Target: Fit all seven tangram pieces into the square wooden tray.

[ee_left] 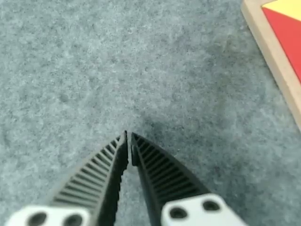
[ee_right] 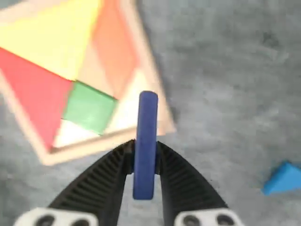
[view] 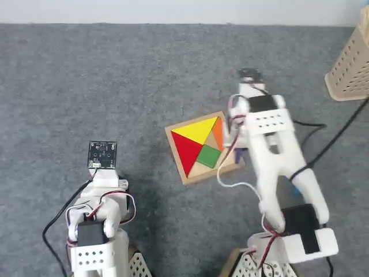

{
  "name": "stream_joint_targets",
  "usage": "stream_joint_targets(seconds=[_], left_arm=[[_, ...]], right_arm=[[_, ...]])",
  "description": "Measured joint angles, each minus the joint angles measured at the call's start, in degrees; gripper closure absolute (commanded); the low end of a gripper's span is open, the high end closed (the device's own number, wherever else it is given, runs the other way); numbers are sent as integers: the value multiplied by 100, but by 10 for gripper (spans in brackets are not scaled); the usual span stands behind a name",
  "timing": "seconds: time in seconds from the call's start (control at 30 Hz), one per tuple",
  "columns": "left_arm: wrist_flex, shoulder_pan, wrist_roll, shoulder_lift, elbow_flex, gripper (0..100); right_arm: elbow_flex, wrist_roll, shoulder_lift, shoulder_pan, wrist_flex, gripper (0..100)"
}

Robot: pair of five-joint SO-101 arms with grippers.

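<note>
Right wrist view: your right hand (ee_right: 145, 147) grips a dark blue tangram piece (ee_right: 146, 117) on its edge, fingers closed tight against its two flat faces, poised over the rim of the square wooden tray (ee_right: 89, 148). Inside the tray lie a yellow triangle (view: 199, 131), a red triangle (view: 187, 153), a green square (view: 209, 156) and an orange piece (view: 217, 133), with bare wood showing beside the green square. A lighter blue piece (ee_right: 282, 178) lies on the grey desk (view: 115, 75), apart from the tray. Your left hand (ee_left: 128, 139) hangs over bare desk, fingers closed together and empty, well apart from the tray.
</note>
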Motion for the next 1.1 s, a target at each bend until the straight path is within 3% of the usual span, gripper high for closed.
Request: stream_joint_targets(seconds=[0.27,0.47,0.73,0.97,1.1], left_arm=[[0,0,0,0,0,988],[0,0,0,0,0,988],[0,0,0,0,0,988],[0,0,0,0,0,988],[0,0,0,0,0,988]], right_arm=[[0,-1099,844,-202,-1081,965],[0,-1741,1029,-563,-1222,953],[0,-1890,1029,-818,-1275,917],[0,-1996,1029,-818,-1275,798],[0,-1829,1029,-800,-1275,824]])
